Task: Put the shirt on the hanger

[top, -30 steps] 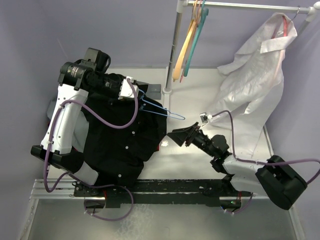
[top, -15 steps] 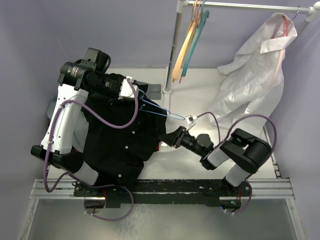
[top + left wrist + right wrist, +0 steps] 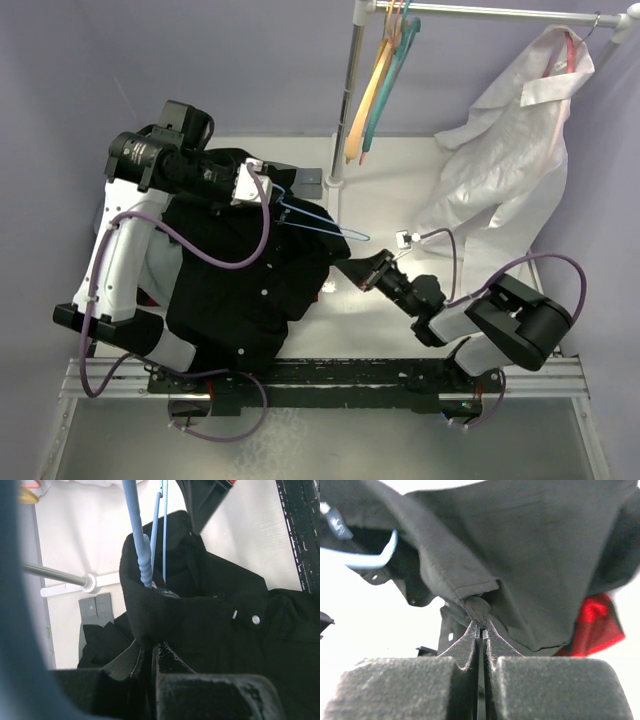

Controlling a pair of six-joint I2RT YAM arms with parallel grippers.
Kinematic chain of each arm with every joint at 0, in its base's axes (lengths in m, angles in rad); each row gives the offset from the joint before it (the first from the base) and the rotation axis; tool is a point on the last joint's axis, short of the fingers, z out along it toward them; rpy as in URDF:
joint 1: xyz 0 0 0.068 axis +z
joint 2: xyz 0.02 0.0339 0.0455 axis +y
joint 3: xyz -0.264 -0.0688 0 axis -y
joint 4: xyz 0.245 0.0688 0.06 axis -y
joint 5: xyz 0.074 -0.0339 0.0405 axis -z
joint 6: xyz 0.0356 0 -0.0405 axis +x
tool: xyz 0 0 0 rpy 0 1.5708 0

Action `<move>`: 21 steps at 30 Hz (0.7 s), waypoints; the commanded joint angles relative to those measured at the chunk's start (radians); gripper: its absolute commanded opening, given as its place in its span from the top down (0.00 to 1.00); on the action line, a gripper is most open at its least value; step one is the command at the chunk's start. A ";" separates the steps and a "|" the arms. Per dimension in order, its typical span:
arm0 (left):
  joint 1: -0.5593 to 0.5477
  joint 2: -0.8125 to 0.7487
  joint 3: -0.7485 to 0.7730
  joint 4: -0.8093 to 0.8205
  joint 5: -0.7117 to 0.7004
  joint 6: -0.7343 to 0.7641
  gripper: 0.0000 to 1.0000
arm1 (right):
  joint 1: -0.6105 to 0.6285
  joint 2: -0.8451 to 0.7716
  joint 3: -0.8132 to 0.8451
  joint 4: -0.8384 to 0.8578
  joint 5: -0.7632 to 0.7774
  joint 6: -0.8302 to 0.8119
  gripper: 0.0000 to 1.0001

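The shirt (image 3: 250, 290), soft matte black cloth with small white buttons, hangs bunched between both claws. The left gripper (image 3: 150, 649) is pressed together on a thick fold of it, and just above those tips the ribbed stem of the thin light-blue hanger (image 3: 135, 525) dips into the cloth. The right gripper (image 3: 481, 630) pinches a stitched hem edge directly ahead of its padded fingers, with a glossy red cloth (image 3: 594, 622) just right of the tips.

Even overhead light, sharp top view; wrist views blur close up.
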 commanded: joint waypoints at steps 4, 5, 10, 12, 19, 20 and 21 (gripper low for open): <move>0.005 -0.103 -0.059 0.005 -0.045 0.029 1.00 | -0.147 -0.086 -0.089 0.264 0.028 0.008 1.00; 0.005 -0.111 -0.065 0.005 -0.060 0.033 1.00 | -0.158 -0.091 -0.093 0.254 0.028 0.006 1.00; 0.005 -0.143 -0.101 0.005 -0.116 0.052 1.00 | -0.176 -0.102 -0.088 0.232 0.031 -0.004 1.00; 0.004 -0.143 -0.118 0.011 -0.151 0.062 1.00 | -0.180 -0.108 -0.080 0.234 0.023 -0.004 1.00; 0.004 -0.154 -0.192 0.117 -0.276 0.017 1.00 | -0.179 -0.183 -0.064 0.157 0.012 -0.015 1.00; 0.003 -0.162 -0.209 0.152 -0.293 0.002 1.00 | -0.179 -0.205 -0.058 0.129 0.006 -0.018 1.00; 0.003 -0.169 -0.227 0.185 -0.307 -0.013 1.00 | -0.180 -0.229 -0.050 0.094 0.001 -0.025 1.00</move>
